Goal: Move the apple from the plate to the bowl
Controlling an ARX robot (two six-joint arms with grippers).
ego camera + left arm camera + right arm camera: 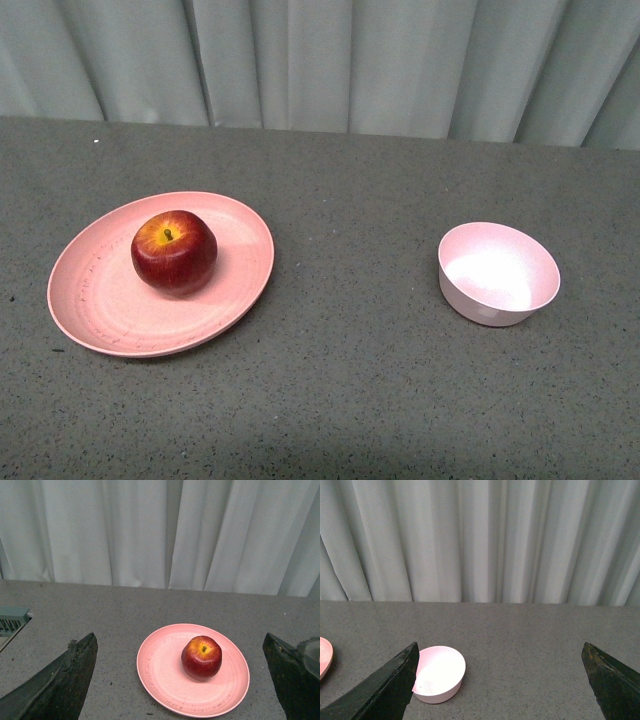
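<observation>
Approach is the step in hand, as I judge it: the apple (174,252) sits stem-up on the plate (100,300), a little toward 1 o'clock from the plate's middle. The plate lies at about 9 o'clock on the bench (350,390), and the bowl (498,275) stands empty at about 3 o'clock, well apart from it. Neither arm shows in the front view. The left hand (179,636) is spread wide and carries nothing, hanging above the bench short of the plate, with the apple ahead between its two dark fingers (65,680). The right hand (499,644) is likewise spread and empty, looking toward the bowl. The next move probably calls for the left hand to descend over the apple, set a finger on each side of its widest girth, and close firmly before lifting clear of the rim. The apple is round, glossy dark red, with a yellow-orange patch around its short stem. Its smooth curved skin may slip in a shallow or off-centre grip.
</observation>
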